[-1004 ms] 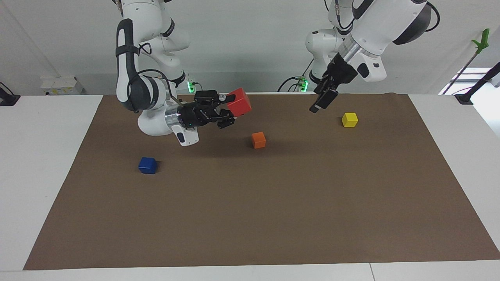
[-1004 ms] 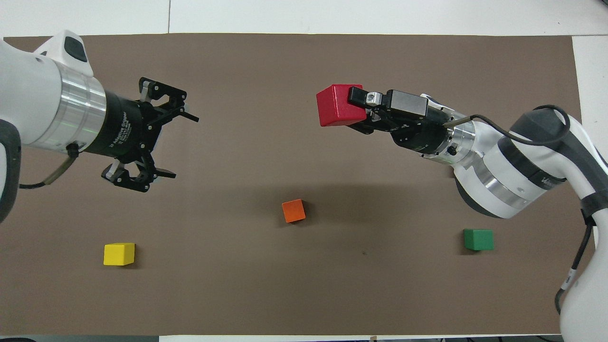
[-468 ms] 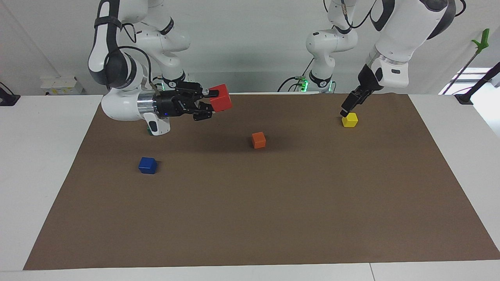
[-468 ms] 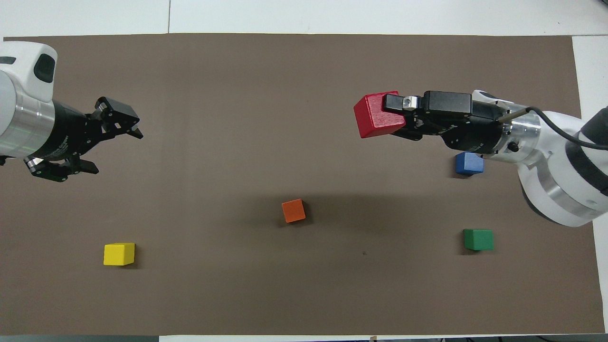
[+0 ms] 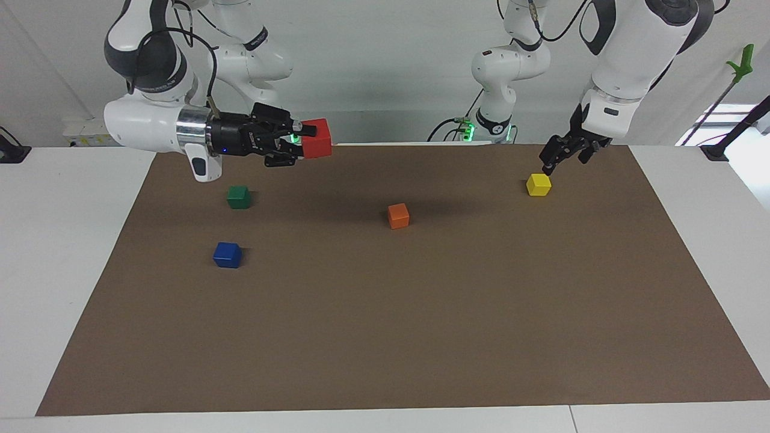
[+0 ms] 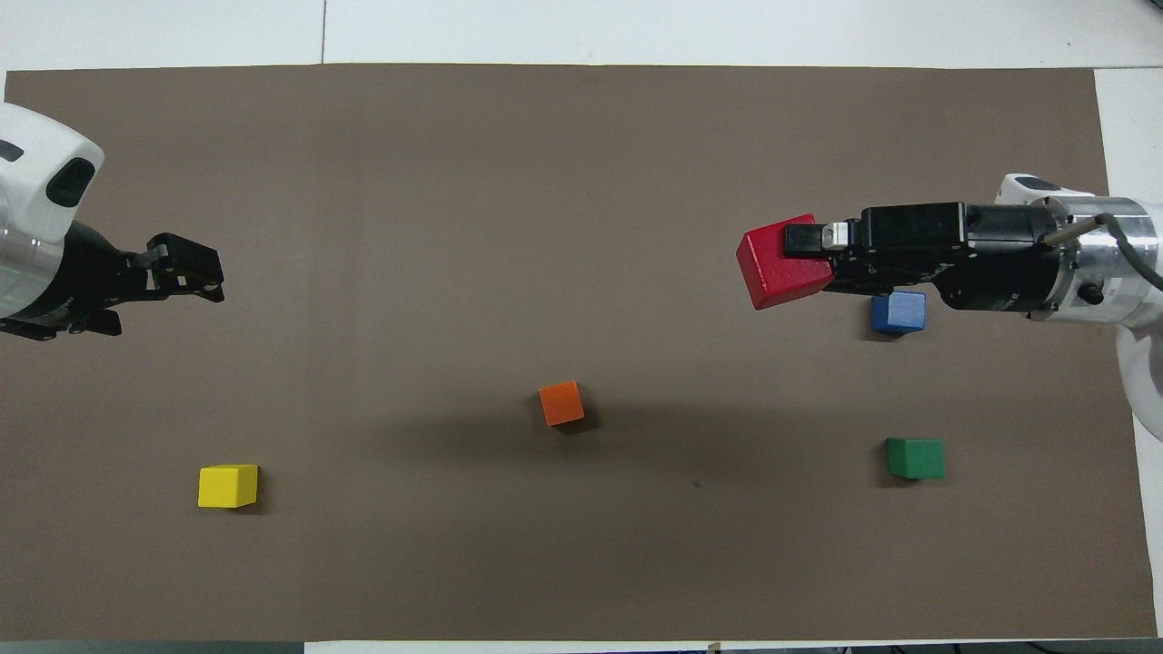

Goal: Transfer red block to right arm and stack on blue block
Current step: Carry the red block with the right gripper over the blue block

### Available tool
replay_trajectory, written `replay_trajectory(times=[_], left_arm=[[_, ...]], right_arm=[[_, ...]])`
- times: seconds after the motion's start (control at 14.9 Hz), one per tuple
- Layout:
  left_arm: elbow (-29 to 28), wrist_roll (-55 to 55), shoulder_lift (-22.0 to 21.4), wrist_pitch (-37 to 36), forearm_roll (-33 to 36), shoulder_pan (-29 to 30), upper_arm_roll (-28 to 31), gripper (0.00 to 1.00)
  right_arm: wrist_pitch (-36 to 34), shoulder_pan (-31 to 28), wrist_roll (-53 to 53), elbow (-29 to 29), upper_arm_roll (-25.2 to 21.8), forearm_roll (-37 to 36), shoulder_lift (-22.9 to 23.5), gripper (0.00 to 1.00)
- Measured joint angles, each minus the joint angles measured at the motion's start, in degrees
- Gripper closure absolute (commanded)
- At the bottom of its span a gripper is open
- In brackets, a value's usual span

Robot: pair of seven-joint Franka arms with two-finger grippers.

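My right gripper [image 5: 301, 144] is shut on the red block [image 5: 317, 138] and holds it level, high over the mat at the right arm's end. In the overhead view the red block [image 6: 780, 263] hangs in the right gripper [image 6: 811, 263], just beside the blue block [image 6: 898, 313]. The gripper's body covers the blue block's top edge there. The blue block [image 5: 227, 254] sits alone on the brown mat [image 5: 421, 313]. My left gripper [image 5: 564, 161] is open and empty, up over the mat off to one side of the yellow block [image 5: 538, 184]. It also shows in the overhead view [image 6: 173, 295].
A green block [image 5: 239, 196] lies nearer to the robots than the blue block, also in the overhead view [image 6: 915, 457]. An orange block [image 5: 398, 216] sits mid-mat, also overhead [image 6: 561, 402]. The yellow block [image 6: 228, 485] lies toward the left arm's end.
My right arm has swung back toward its own end with the red block, uncovering the green block in the facing view. My left gripper has drawn back toward its own end.
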Motion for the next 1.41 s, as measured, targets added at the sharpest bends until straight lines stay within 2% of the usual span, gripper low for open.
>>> replay_trajectory(times=[0.33,0.67,0.87,1.27,1.41], left_arm=[[-0.01,10.48,-0.27,-0.80,2.31,0.92,0.07,0.00],[-0.01,12.28,-0.33,-0.59,2.33,1.24,0.05,0.00],[-0.03,12.28,-0.33,-0.72,2.33,1.24,0.05,0.00],[-0.02,11.87,-0.33,-0.64,2.33,1.64,0.30,0.00],[-0.02,11.87,-0.33,-0.60,2.33,2.24,0.33,0.00]], right_arm=[[0.18,-0.41,6.74,5.24,-0.04,-18.31,-0.97,1.00],[0.17,-0.40,12.13,9.60,0.15,-36.43,-1.41,1.00],[0.17,-0.29,15.73,12.69,0.98,-50.26,-1.50,1.00],[0.14,1.67,18.71,13.09,1.68,-73.70,-1.48,1.00],[0.14,2.60,19.79,12.37,1.80,-78.05,-1.49,1.00]])
